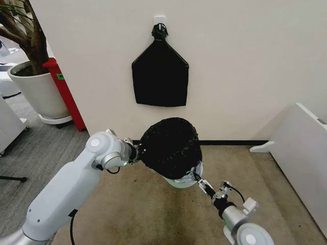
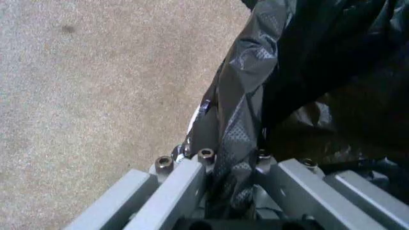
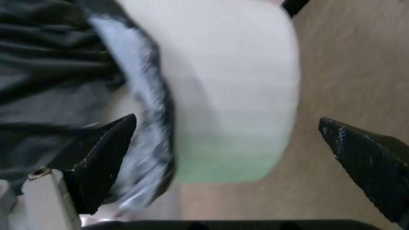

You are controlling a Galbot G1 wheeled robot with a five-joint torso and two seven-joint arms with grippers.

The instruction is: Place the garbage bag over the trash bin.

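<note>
Setting: beige carpet floor (image 1: 153,214) before a cream wall (image 1: 245,61), with a dark baseboard along the wall's foot.

Trash bin (image 1: 185,179): small cream-white bucket standing on the carpet near the wall, directly below the wall hook. Its top is covered; only the lower side shows under the plastic.

Garbage bag (image 1: 170,147): crinkly black plastic, draped over the bin's mouth and hanging down its sides; the hem lies rumpled around the bin's upper wall.

Left gripper (image 2: 233,191): at the bin's left side, fingers closed on a twisted fold of the bag's edge.

Right gripper (image 3: 227,148): at the bin's lower right side, black fingertips spread wide with the bin's wall between them, gripping nothing.

Black bundle (image 1: 160,74): flat, pentagon-shaped, hung from the hook (image 1: 160,21) above the bin.

Plant pot (image 1: 43,92): large, white, far left of the bin, with a red container (image 1: 65,89) just beside it against the wall's edge.

White panel (image 1: 306,153): right of the bin.
</note>
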